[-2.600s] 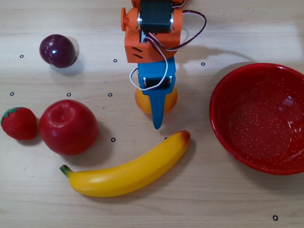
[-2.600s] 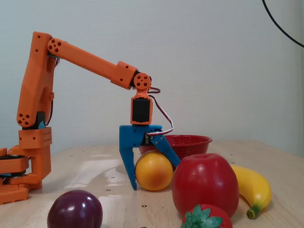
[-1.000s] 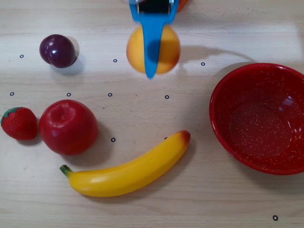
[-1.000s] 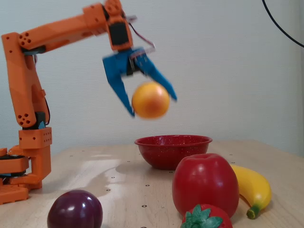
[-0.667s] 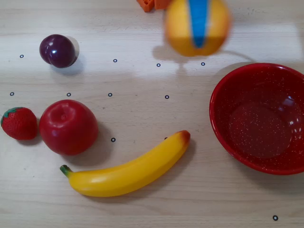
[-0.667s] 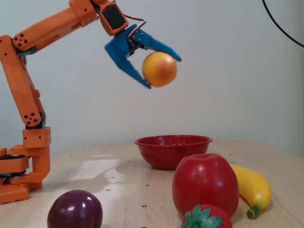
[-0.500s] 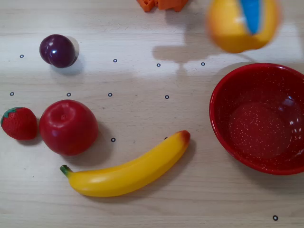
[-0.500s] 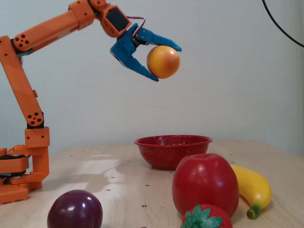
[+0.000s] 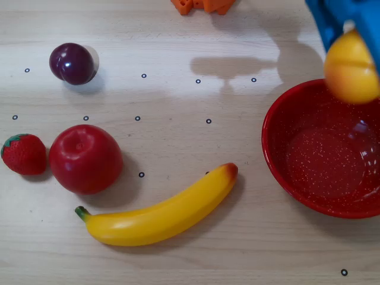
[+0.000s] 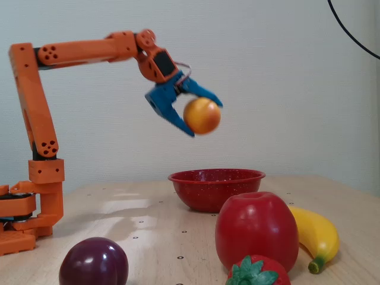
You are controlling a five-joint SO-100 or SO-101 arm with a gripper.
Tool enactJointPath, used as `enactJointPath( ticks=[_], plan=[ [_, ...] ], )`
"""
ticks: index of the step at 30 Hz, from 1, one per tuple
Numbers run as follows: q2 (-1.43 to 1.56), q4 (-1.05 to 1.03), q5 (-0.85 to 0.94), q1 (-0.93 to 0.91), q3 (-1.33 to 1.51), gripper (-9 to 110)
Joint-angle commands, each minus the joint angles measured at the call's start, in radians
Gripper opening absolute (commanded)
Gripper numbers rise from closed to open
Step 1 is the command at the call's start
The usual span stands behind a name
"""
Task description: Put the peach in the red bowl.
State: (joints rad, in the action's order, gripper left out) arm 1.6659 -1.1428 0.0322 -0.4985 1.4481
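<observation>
The yellow-orange peach [image 9: 352,71] [image 10: 202,116] hangs in the air, held between the blue fingers of my gripper [image 10: 203,119] [image 9: 350,35]. In the overhead view it sits over the upper rim of the red bowl [image 9: 279,160]. In the fixed view it is well above the red bowl [image 10: 216,187], over its left part. The bowl stands on the wooden table and holds nothing.
On the table lie a banana [image 9: 160,215] [image 10: 314,233], a red apple [image 9: 85,158] [image 10: 256,230], a strawberry [image 9: 24,154] [image 10: 255,272] and a dark plum [image 9: 72,63] [image 10: 93,262]. The orange arm base [image 10: 27,208] stands at the left of the fixed view.
My gripper lifted the peach off the table, swung it right towards the red bowl, and has now dropped lower over the bowl's rim.
</observation>
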Motion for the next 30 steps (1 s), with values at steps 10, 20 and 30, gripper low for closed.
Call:
enactJointPath(
  ticks=[10, 20, 30],
  plan=[
    [-0.066, 0.072, -0.02, -0.043, -0.015, 38],
    [-0.077, 0.035, -0.058, -0.035, -0.005, 45],
    [0.034, 0.124, -0.025, 0.002, 0.02, 8]
  ],
)
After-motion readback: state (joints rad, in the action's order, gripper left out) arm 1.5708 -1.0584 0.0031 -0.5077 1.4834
